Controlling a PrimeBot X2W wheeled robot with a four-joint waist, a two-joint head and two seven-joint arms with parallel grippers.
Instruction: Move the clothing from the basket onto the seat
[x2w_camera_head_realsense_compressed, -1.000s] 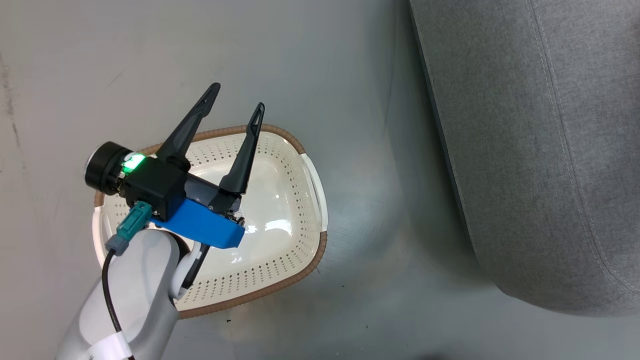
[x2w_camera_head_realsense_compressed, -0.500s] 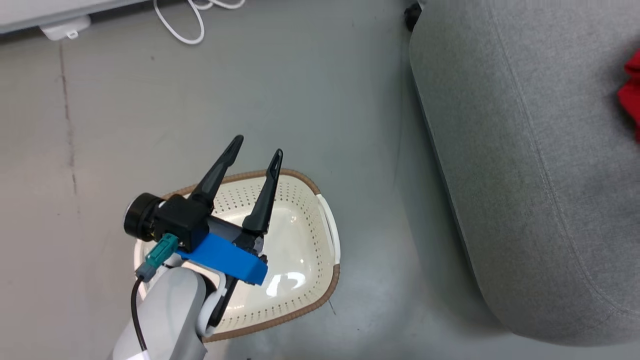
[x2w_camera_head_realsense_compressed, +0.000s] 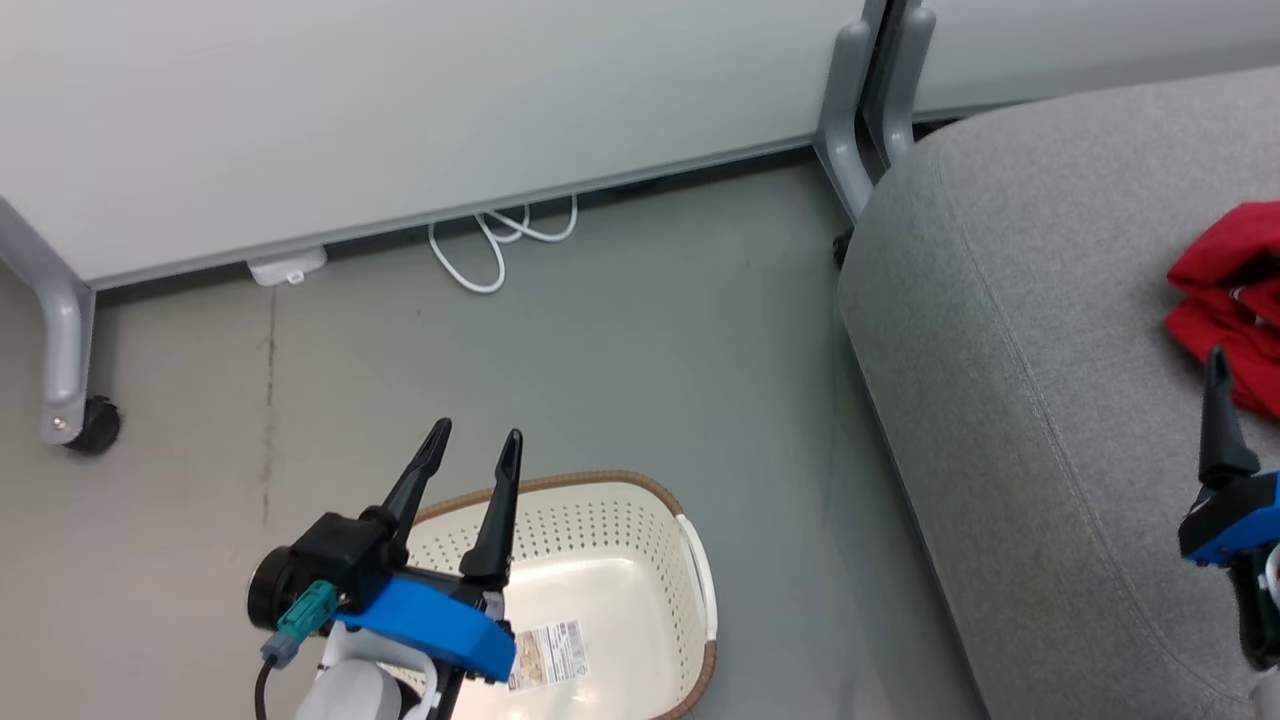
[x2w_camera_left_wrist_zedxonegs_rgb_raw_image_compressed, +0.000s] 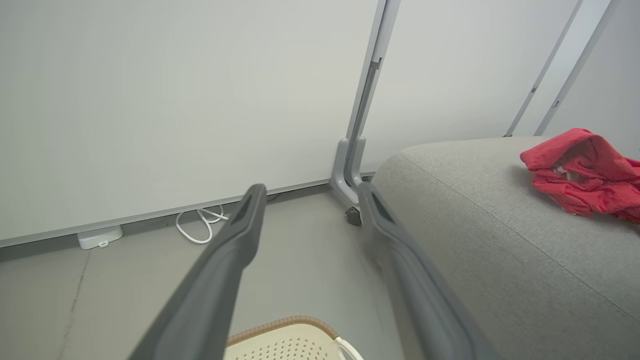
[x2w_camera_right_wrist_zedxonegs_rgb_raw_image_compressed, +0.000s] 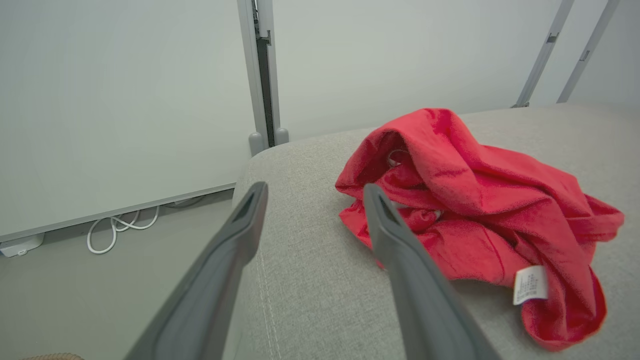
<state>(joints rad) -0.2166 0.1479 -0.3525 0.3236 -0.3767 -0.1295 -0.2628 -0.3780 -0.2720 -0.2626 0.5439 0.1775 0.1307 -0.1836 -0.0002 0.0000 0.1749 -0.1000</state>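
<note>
On the floor (x2w_camera_head_realsense_compressed: 620, 330) just beside the seat (x2w_camera_head_realsense_compressed: 1000, 350) stands the basket (x2w_camera_head_realsense_compressed: 600, 525), its white handle (x2w_camera_head_realsense_compressed: 700, 590) turned toward the cushion. Its cream bottom shows a barcode sticker (x2w_camera_head_realsense_compressed: 545, 655) and bare plastic around it. The clothing (x2w_camera_head_realsense_compressed: 1230, 290) lies on the seat, well apart from the basket, bunched in one crumpled red heap. In the right wrist view the heap's long axis runs from upper left to lower right, with a white care label (x2w_camera_right_wrist_zedxonegs_rgb_raw_image_compressed: 530, 284) at the lower-right end. The two garments cannot be told apart in the pile.

The left gripper (x2w_camera_head_realsense_compressed: 477, 432) hangs over the basket's left part, jaws released and holding nothing, fingers pointing toward the wall panel (x2w_camera_head_realsense_compressed: 400, 110). The right gripper (x2w_camera_right_wrist_zedxonegs_rgb_raw_image_compressed: 314, 186) hangs over the seat just short of the heap, jaws likewise released, nothing between them.
</note>
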